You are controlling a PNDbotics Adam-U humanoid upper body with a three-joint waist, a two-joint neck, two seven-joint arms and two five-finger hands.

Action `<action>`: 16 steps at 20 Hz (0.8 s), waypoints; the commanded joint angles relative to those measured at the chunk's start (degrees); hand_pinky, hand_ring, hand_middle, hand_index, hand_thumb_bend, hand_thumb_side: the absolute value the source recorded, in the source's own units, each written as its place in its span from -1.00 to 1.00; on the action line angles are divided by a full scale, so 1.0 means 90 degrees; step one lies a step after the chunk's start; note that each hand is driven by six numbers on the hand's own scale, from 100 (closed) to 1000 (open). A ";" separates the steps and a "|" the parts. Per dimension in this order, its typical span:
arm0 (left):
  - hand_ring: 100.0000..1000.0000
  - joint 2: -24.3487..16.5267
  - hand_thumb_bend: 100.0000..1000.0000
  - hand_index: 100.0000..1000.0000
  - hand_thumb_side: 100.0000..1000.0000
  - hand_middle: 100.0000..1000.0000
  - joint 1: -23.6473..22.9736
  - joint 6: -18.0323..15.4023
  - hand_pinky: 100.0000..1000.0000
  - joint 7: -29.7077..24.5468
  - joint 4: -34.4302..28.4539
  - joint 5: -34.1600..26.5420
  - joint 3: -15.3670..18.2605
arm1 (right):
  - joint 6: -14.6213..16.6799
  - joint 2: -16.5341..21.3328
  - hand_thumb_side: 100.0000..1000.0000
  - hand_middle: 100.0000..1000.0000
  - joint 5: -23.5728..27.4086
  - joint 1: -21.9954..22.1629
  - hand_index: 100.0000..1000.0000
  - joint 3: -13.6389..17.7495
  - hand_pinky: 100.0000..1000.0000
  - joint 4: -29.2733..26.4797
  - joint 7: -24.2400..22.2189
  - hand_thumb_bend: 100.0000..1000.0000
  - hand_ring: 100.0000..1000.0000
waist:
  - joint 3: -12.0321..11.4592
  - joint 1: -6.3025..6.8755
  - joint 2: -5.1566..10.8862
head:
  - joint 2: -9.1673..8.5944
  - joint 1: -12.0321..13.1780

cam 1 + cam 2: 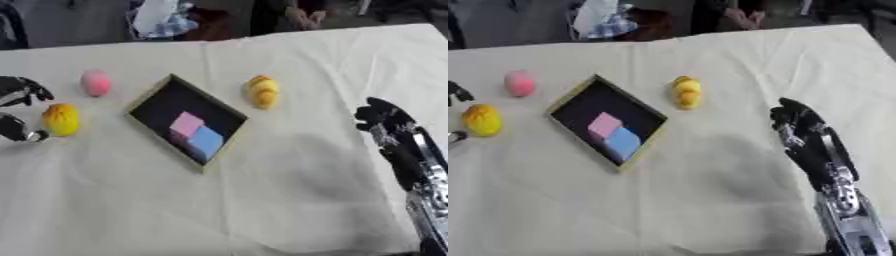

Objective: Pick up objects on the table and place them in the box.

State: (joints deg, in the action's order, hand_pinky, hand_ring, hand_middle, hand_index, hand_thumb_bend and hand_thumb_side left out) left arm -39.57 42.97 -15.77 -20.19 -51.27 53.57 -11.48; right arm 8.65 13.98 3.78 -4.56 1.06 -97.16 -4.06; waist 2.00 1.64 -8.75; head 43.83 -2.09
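Note:
A shallow box (148, 94) with a tan rim and black inside lies askew at the table's middle. Inside it, a pink block (186, 123) and a blue block (206, 142) lie side by side. At the left, a round yellow fruit-like thing (60, 119) sits on the cloth. My left hand (16, 95) is open just left of it, fingers above and thumb below, not touching it. A pink ball (94, 82) lies beyond, and a yellow-orange lumpy thing (262, 91) lies right of the box. My right hand (802, 125) hangs open over the table's right side, holding nothing.
A cream cloth covers the table (280, 195), with a wide bare stretch in front of the box. Past the table's far edge lies a bundle of blue-white material (162, 17).

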 commanded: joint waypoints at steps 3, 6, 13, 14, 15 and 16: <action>0.31 -0.0075 -0.19 0.66 -0.86 0.41 0.0156 0.0038 0.45 0.0169 -0.0036 0.0001 0.0094 | 0.0013 0.0117 -0.14 0.39 -0.0014 -0.0070 0.68 0.0049 0.55 -0.0077 0.0002 -1.00 0.57 | 0.0010 -0.0074 0.0108 | 0.0000 0.0001; 0.31 0.0023 -0.22 0.66 -0.84 0.41 0.0165 -0.0017 0.46 0.0058 0.0066 -0.0018 0.0067 | 0.0013 0.0107 -0.14 0.39 -0.0009 -0.0077 0.68 0.0040 0.55 -0.0076 -0.0008 -1.00 0.57 | 0.0022 -0.0087 0.0101 | 0.0000 0.0003; 0.21 0.0239 -0.37 0.55 -0.85 0.29 0.0202 -0.0153 0.40 -0.0251 0.0254 -0.0024 0.0032 | 0.0015 0.0096 -0.14 0.39 -0.0002 -0.0090 0.68 0.0037 0.55 -0.0075 -0.0018 -1.00 0.57 | 0.0060 -0.0112 0.0079 | 0.0009 0.0026; 0.16 0.0247 -0.42 0.50 -0.85 0.24 0.0209 -0.0164 0.38 -0.0256 0.0250 -0.0024 0.0031 | 0.0014 0.0095 -0.14 0.39 -0.0001 -0.0091 0.68 0.0036 0.55 -0.0074 -0.0018 -1.00 0.57 | 0.0063 -0.0111 0.0078 | 0.0012 0.0025; 0.09 0.0248 -0.54 0.42 -0.86 0.14 0.0221 -0.0164 0.33 -0.0221 0.0227 -0.0027 0.0038 | 0.0014 0.0094 -0.14 0.39 0.0000 -0.0092 0.68 0.0036 0.55 -0.0073 -0.0019 -1.00 0.57 | 0.0065 -0.0109 0.0079 | 0.0016 0.0022; 0.03 0.0245 -0.60 0.36 -0.86 0.08 0.0228 -0.0155 0.30 -0.0155 0.0195 -0.0031 0.0045 | 0.0014 0.0094 -0.14 0.39 0.0000 -0.0093 0.68 0.0035 0.55 -0.0073 -0.0020 -1.00 0.57 | 0.0066 -0.0106 0.0081 | 0.0018 0.0020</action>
State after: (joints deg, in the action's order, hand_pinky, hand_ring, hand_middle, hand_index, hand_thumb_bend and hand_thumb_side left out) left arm -36.18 43.85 -17.09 -21.77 -48.81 53.40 -11.39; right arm 8.78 13.96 3.78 -4.85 1.05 -97.16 -4.25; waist 2.53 1.35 -8.76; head 43.82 -2.06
